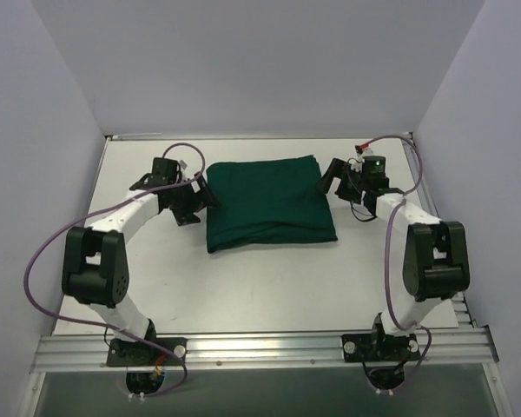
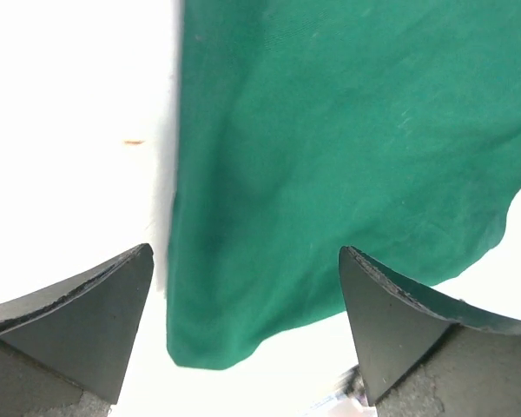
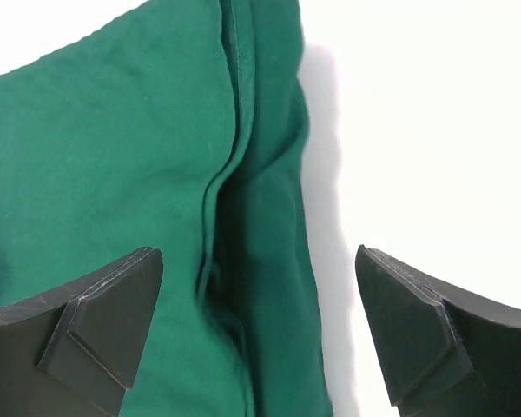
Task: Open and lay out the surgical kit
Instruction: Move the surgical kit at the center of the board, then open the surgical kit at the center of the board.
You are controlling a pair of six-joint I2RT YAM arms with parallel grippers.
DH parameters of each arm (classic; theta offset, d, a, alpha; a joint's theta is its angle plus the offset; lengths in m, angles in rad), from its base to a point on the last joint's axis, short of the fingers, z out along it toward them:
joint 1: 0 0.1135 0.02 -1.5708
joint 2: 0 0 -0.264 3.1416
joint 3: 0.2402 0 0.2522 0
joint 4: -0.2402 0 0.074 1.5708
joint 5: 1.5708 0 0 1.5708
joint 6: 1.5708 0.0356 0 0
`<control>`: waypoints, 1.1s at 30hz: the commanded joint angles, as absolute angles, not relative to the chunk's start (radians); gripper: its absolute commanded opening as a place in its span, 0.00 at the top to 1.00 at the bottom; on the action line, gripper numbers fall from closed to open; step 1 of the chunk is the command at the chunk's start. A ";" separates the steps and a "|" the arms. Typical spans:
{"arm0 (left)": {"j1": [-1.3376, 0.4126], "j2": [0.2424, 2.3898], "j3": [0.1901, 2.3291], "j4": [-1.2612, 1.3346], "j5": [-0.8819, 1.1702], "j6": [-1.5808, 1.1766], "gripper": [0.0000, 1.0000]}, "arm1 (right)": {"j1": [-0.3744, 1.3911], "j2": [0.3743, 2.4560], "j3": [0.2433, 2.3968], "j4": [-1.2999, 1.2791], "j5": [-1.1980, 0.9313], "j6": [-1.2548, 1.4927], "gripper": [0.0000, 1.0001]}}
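Green cloth wrap sits folded shut at centre, long axis 9-to-3; my left gripper flanks its 9 o'clock edge, my right gripper its 2 o'clock corner over a fold seam, both spread wide and empty, equally near, right looks better placed.

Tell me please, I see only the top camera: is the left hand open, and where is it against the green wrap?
Observer: The left hand is open. Its wrist view shows the side edge of the green wrap lying between the fingers.
Operator: And the right hand?
Observer: The right hand is open too. A folded flap edge of the wrap runs between its fingers.
Operator: Is any steel showing?
Observer: No. Both wrist views show only cloth and the white table.
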State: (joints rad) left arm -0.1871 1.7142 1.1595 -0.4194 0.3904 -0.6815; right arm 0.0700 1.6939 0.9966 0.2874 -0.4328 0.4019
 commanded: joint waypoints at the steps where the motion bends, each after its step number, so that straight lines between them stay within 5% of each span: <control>1: -0.187 1.573 1.253 -0.558 0.209 -0.617 0.03 | 0.075 1.528 0.982 0.161 -0.342 0.399 0.00; 7: -0.257 1.519 1.393 -0.646 0.068 -0.490 0.08 | 0.080 1.358 0.870 0.009 -0.437 0.420 0.03; 15: -0.456 1.467 1.335 -0.520 0.129 -0.433 0.20 | 0.068 1.285 0.775 -0.025 -0.469 0.436 0.27; 33: -0.682 1.499 1.370 -0.454 0.055 -0.361 0.16 | 0.071 1.358 0.701 0.155 -0.557 0.532 0.38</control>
